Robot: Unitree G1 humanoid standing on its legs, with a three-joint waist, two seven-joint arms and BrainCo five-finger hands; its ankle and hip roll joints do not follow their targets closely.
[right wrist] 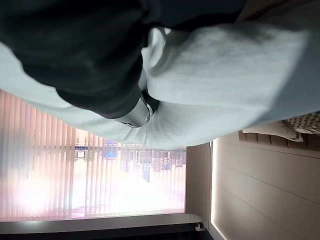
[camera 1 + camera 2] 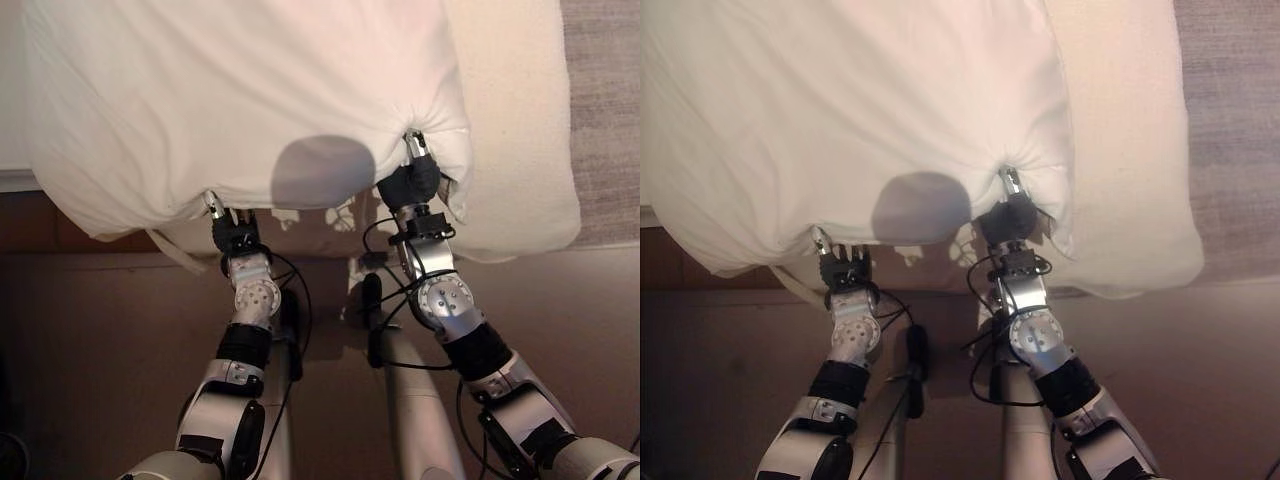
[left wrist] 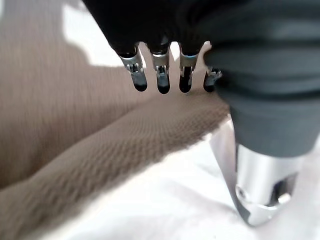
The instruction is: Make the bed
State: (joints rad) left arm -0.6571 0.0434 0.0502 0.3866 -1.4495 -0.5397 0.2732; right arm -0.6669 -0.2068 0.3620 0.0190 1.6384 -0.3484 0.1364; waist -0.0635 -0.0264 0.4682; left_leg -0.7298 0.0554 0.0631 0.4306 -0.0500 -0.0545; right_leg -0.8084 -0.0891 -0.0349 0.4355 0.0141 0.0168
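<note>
A big white pillow [image 2: 240,100] lies on the bed with its near edge hanging over the side. My right hand [image 2: 410,180] is shut on that edge; the cloth puckers around it and wraps the hand [image 1: 100,65] in the right wrist view. My left hand [image 2: 235,235] sits right under the same edge, further left, where the cloth [image 3: 165,200] has a small notch. Whether the left hand [image 3: 160,75] grips the cloth is unclear. A cream sheet [image 2: 510,120] covers the bed to the right of the pillow.
A tan woven fabric [image 3: 75,150] lies beside the white cloth in the left wrist view. A grey woven cover [image 2: 605,110] shows at the far right of the bed. Brown floor [image 2: 90,350] lies below the bed's edge. A window with vertical blinds [image 1: 100,175] stands behind.
</note>
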